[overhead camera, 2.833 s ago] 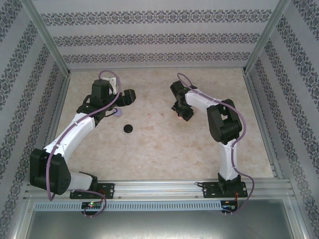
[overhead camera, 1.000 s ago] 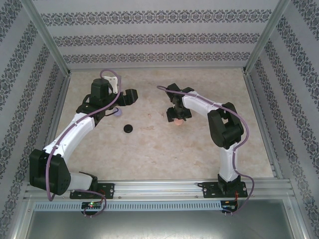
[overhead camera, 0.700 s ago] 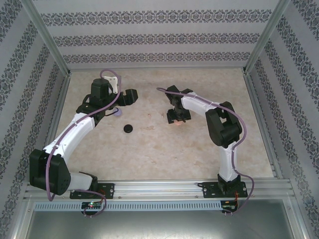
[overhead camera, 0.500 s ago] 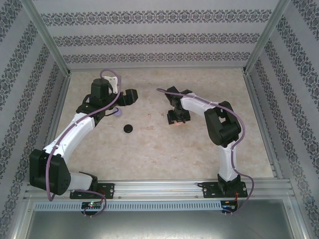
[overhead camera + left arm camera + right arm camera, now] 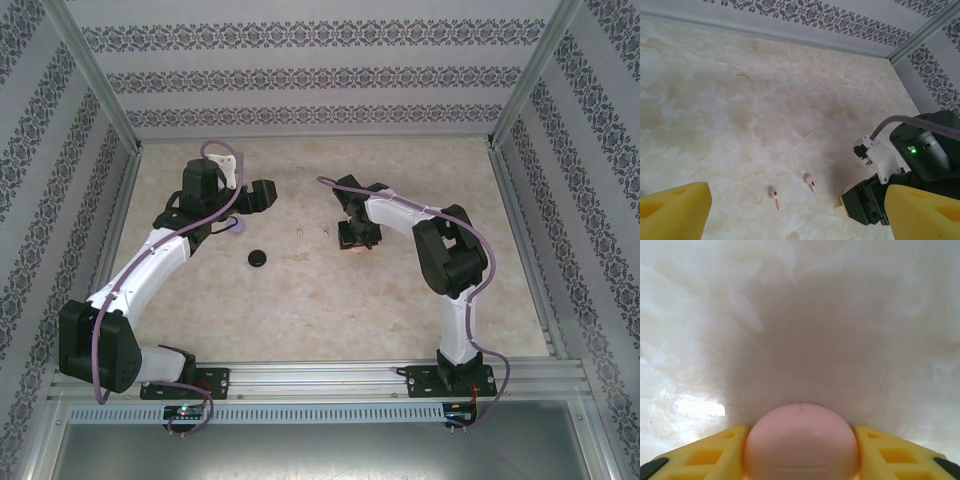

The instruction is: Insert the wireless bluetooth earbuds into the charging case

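Change: right gripper (image 5: 356,240) has shifted toward the table's (image 5: 330,310) left edge and narrowed onto the pink case (image 5: 800,432).
Right grip: yellow pads (image 5: 715,452) appear to touch both flanks of the case.
Left gripper (image 5: 795,215): jaws wide, holding nothing.
Earbuds: two pink earbuds (image 5: 774,196) lie loose at mid-width toward the far edge, just left of the pink case.
Handling: probably light, rigid and slick; pinch across the stem.
Contents: pink case lid down, interior hidden; black case (image 5: 258,258) too small to tell.
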Tool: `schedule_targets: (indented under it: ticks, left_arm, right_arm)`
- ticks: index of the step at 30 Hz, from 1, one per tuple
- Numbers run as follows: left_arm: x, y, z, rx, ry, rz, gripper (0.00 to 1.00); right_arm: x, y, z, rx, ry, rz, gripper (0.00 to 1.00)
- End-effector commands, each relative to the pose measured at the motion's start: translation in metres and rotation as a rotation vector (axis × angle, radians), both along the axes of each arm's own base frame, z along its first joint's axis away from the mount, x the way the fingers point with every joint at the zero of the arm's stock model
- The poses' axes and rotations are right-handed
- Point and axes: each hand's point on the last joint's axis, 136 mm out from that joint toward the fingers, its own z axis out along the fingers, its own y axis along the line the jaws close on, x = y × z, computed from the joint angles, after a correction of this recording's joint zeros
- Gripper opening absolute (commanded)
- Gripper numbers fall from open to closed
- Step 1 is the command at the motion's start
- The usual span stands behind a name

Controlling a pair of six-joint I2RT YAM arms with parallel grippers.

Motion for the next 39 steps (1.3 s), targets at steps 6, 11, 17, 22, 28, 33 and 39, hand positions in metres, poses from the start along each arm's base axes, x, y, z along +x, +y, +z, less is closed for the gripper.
schedule_targets:
  ticks: [6, 11, 17, 22, 28, 33, 39]
  left_arm:
    - [-0.009, -0.022, -0.011, -0.14, -0.053, -0.078, 0.88]
    - [-0.02, -0.051, -0.022, -0.188, -0.088, -0.163, 0.87]
    - [-0.035, -0.086, -0.026, -0.196, -0.185, -0.293, 0.86]
    - [-0.043, -0.106, -0.028, -0.241, -0.26, -0.367, 0.84]
    - [-0.035, -0.12, -0.027, -0.309, -0.296, -0.389, 0.81]
    - [-0.023, -0.125, -0.023, -0.337, -0.32, -0.381, 0.78]
    - [-0.012, -0.133, -0.018, -0.364, -0.338, -0.393, 0.72]
  right_arm:
    - [-0.002, 0.018, 0.062, 0.244, -0.1, -0.196, 0.34]
    - [0.022, 0.021, 0.111, 0.429, -0.195, -0.44, 0.34]
    - [0.047, 0.029, 0.146, 0.668, -0.221, -0.719, 0.33]
    - [0.054, 0.039, 0.167, 0.763, -0.236, -0.843, 0.32]
    - [0.053, 0.054, 0.19, 0.856, -0.247, -0.894, 0.32]
    - [0.046, 0.064, 0.197, 0.887, -0.236, -0.877, 0.32]
    - [0.04, 0.075, 0.201, 0.906, -0.228, -0.851, 0.32]
